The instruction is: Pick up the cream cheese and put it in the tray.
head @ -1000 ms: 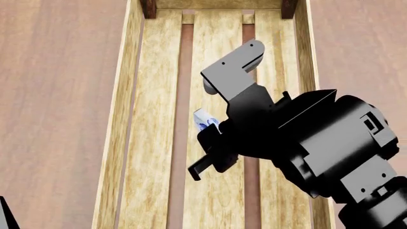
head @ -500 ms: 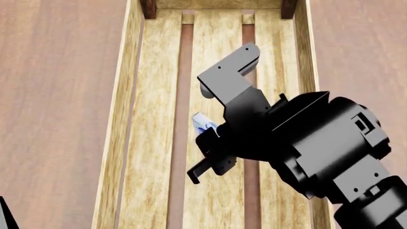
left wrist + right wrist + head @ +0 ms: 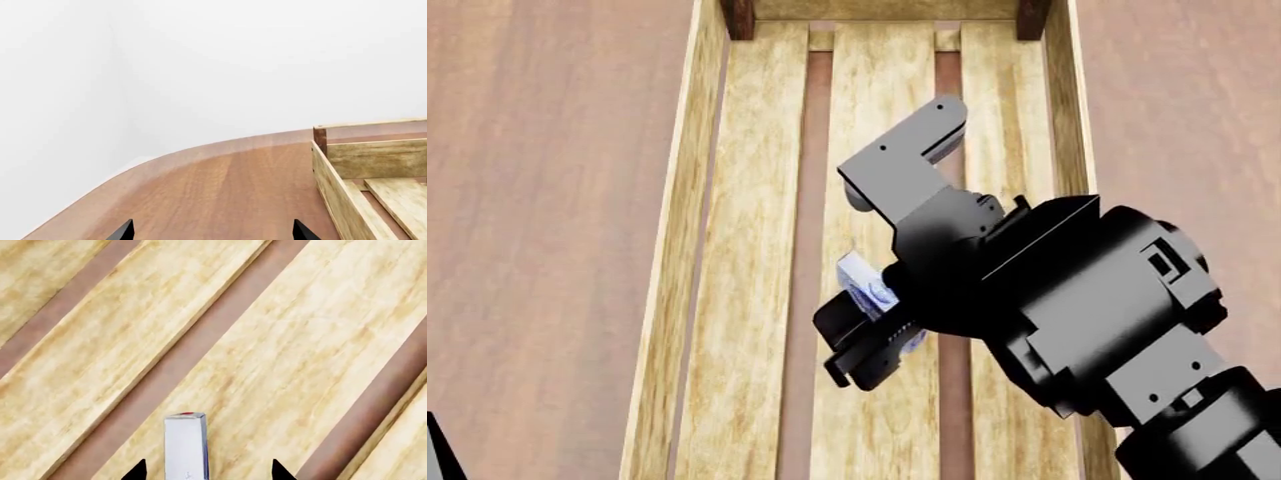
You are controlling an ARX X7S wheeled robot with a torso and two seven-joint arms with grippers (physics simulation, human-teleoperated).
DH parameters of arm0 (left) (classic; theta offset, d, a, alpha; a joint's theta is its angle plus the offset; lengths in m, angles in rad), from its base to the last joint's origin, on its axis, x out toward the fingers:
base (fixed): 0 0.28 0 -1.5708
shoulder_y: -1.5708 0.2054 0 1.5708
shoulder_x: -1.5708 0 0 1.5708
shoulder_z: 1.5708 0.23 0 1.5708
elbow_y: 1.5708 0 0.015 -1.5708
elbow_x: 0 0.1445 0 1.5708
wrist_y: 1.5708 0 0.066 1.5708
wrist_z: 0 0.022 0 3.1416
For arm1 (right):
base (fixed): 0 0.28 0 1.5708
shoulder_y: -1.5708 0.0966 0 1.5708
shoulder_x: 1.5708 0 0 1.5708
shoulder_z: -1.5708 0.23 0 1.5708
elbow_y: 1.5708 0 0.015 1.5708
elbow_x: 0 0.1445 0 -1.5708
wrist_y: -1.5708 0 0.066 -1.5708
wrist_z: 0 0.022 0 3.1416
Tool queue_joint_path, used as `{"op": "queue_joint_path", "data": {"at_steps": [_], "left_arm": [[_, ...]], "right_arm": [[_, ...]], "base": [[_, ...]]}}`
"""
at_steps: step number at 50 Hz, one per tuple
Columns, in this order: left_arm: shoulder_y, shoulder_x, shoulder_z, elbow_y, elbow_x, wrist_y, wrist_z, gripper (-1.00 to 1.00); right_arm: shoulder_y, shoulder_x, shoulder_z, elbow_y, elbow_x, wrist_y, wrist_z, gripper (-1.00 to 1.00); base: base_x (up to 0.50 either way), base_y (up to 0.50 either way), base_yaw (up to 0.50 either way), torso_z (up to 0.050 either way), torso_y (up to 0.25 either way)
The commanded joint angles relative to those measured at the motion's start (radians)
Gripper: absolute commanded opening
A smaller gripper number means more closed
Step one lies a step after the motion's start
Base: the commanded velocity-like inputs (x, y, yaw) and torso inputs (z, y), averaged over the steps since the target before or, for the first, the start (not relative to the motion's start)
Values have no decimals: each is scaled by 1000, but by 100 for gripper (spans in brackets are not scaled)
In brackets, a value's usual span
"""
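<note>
The cream cheese (image 3: 864, 281) is a small flat white box with a blue oval mark on its face; in the head view only part of it shows, tilted, poking out beside the right gripper (image 3: 874, 345) above the tray's middle slat; the right wrist view shows it end-on as a narrow white-grey slab (image 3: 185, 446) with a thin blue edge and a red sliver at the far end, standing between the two dark fingertips (image 3: 138, 472), nearer one tip than the other; the tips look spread wider than the box, but whether they grip it — cannot tell.

The tray (image 3: 675, 250) is a long light-wood crate, slatted bottom with brown gaps, dark corner posts at the far end; the box sits inside the tray's outline, over the centre slat, roughly midway along it; the right arm (image 3: 1081, 310) is a black bulk over the tray's right side.

Left gripper (image 3: 212, 233) — only two black tips show, set well apart, over the brown table (image 3: 220, 195) off the tray's left side.
</note>
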State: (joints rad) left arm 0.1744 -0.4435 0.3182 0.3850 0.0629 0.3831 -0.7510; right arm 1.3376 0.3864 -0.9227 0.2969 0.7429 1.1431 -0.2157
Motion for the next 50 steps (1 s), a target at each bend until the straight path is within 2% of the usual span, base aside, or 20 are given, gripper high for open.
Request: {"op": "queue_joint_path", "data": {"at_steps": [1, 13, 23, 39, 46, 50], "left_arm": [[0, -2, 0, 1, -1, 1, -2, 100], [-3, -4, -1, 6, -1, -8, -4, 100], [-1, -12, -16, 25, -10, -27, -9, 100], [-8, -37, -63, 91, 3, -100, -22, 100], [-24, -63, -116, 164, 8, -186, -28, 100], [-82, -95, -138, 263, 28, -359, 13, 100]], "right_arm": [[-3, 0, -4, 6, -10, -8, 6, 100], [-12, 23, 21, -29, 5, -4, 30, 100], [-27, 87, 80, -159, 55, 39, 86, 100], [-124, 250, 277, -425, 195, 71, 223, 100], [-179, 338, 382, -528, 265, 68, 285, 100], [-214, 362, 415, -536, 243, 6, 301, 100]], "base": [[0, 0, 0, 0, 0], [0, 0, 0, 0, 0], [0, 0, 0, 0, 0], [0, 0, 0, 0, 0], [0, 0, 0, 0, 0], [0, 0, 0, 0, 0]]}}
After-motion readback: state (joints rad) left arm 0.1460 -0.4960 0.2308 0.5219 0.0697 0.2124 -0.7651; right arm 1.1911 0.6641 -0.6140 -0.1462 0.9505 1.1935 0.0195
